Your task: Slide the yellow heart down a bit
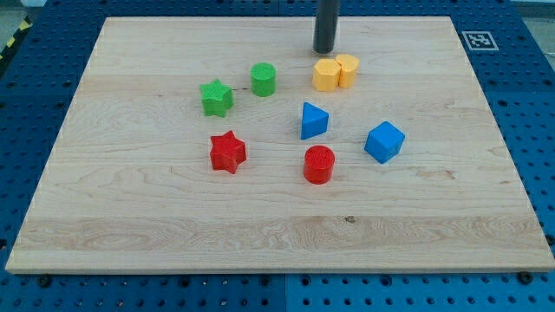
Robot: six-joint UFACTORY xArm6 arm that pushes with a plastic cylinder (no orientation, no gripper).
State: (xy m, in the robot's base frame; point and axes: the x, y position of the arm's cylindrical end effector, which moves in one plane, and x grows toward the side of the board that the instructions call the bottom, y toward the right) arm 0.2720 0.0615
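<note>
Two yellow blocks touch each other near the view's top centre. The right one, with rounded lobes, looks like the yellow heart (pixel 349 69). The left one is a yellow hexagonal block (pixel 326 75). My tip (pixel 323 52) stands on the board just above the yellow hexagonal block and up-left of the heart, a small gap from both. The dark rod runs straight up out of the view's top.
A green cylinder (pixel 264 79) and a green star (pixel 216 97) lie left of the yellow pair. Below it are a blue triangular block (pixel 313 120), a blue cube (pixel 384 142), a red cylinder (pixel 318 164) and a red star (pixel 228 152). The wooden board (pixel 130 217) lies on a blue pegboard.
</note>
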